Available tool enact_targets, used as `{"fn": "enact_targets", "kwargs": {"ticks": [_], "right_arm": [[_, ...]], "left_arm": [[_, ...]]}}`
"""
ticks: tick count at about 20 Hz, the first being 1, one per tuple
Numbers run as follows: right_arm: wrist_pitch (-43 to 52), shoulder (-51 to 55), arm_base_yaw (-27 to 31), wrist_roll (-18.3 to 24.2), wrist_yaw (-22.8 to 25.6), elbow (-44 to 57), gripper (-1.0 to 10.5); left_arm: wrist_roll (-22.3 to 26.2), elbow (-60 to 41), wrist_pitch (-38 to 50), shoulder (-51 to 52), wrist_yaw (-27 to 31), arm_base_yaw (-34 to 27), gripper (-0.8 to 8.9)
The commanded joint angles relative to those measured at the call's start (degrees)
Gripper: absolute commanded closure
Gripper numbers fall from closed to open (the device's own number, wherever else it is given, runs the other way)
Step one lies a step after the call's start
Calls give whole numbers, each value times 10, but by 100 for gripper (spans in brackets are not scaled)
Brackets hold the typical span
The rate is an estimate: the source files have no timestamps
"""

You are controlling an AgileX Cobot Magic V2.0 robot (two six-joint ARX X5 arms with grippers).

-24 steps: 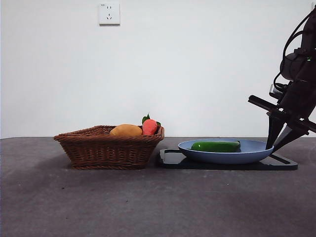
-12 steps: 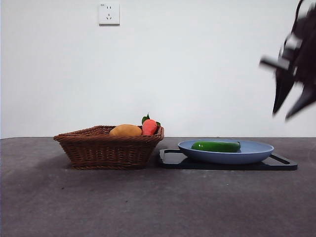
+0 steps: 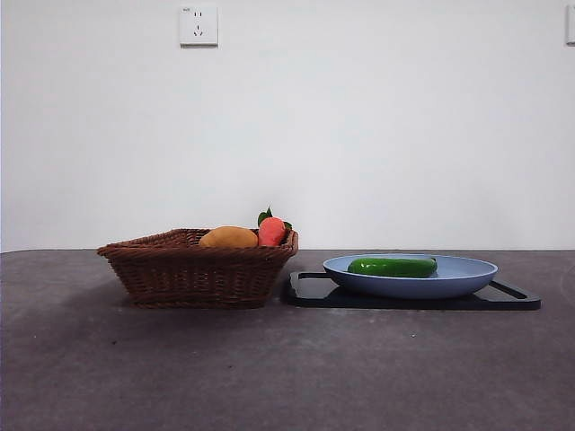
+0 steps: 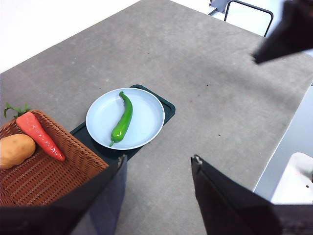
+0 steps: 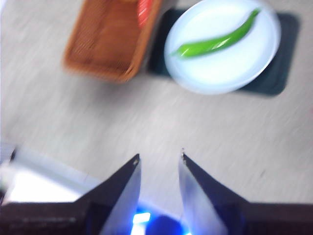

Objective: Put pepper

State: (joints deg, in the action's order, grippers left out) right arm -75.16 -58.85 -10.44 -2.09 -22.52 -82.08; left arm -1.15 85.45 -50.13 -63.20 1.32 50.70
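The pepper (image 3: 393, 267), long, glossy and dark green, lies across the blue plate (image 3: 467, 278), which stands on a black tray (image 3: 314, 292). No arm shows in the front view. From high above, the left wrist view looks down on the pepper (image 4: 122, 120) and the plate (image 4: 149, 125); my left gripper (image 4: 159, 157) is open and holds nothing. The right wrist view is blurred. It shows the pepper (image 5: 217, 41) on the plate (image 5: 220, 71) far below my right gripper (image 5: 160, 153), which is open and empty.
A brown wicker basket (image 3: 193, 269) stands left of the tray, holding a yellow-orange fruit (image 3: 229, 237) and a red-orange carrot (image 3: 272, 231) with green leaves. The other arm's dark gripper (image 4: 288, 34) shows at a corner of the left wrist view. Table edges run close by.
The arm that stood beside the plate's right edge has lifted up and away, out of the front view. The pepper lies still on the plate.
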Motion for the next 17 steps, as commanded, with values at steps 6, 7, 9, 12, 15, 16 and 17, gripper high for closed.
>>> {"fn": "enact_targets", "kwargs": {"ticks": [6,7,9,12,15,16,17], "right_arm": [[-35,57,-44,22,1,-11,940],[-34,57,-44,21,1,-11,940],[-34,56,-43,2,1,-11,936],[-33,55,-43,-9,2,-11,936],[-33,55,-43,-9,2,-11,936],[-33,55,-43,-9,2,-11,936],[-33,55,-43,-9,2,-11,936]], "left_arm": [[-5,12,-2,-4,0,6,807],[-5,12,-3,-4,0,6,807],[-5,12,-4,-4,0,6,805],[-5,12,-3,-4,0,6,805],[-5,12,-3,-4,0,6,805],[-5,12,-3,-4,1,6,805],[-5,12,-3,-4,1,6,805]]}}
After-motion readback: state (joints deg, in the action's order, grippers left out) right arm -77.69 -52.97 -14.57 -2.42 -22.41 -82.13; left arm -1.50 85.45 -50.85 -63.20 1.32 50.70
